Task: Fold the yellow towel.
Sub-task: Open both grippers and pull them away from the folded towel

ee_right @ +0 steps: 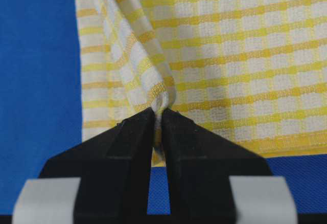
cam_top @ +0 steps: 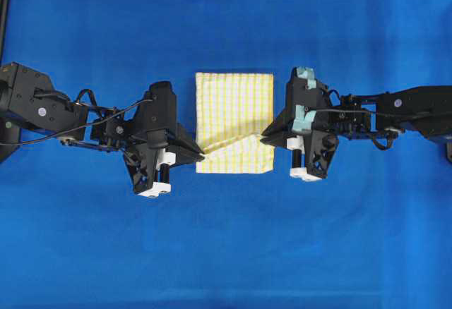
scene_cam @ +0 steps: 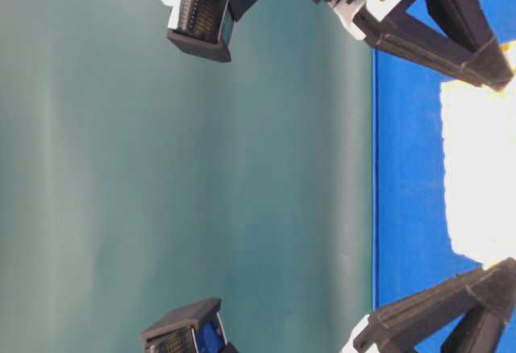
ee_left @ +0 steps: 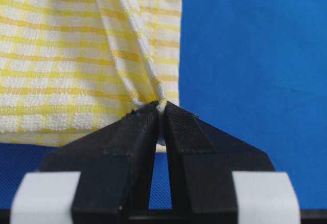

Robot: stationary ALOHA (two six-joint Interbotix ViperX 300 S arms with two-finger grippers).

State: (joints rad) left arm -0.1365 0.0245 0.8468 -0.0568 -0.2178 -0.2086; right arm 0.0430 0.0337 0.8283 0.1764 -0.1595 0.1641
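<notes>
Towel (cam_top: pixel 234 111) lies mid-cover (cam_top: pixel 226 252), between both arms. Left gripper (cam_top: pixel 201 156) is clamped on its left edge, right gripper (cam_top: pixel 264 140) on its right edge; both pinched folds are lifted.

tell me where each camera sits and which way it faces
Overhead: above, facing down on the blue table cover; both arms, left hand and right hand pinching the yellow towel.
Table-level: low, image turned sideways; both hands' tips at the towel.
Left wrist: behind the left hand, facing the towel.
Right wrist: likewise, right hand.
Every view shows the towel.
</notes>
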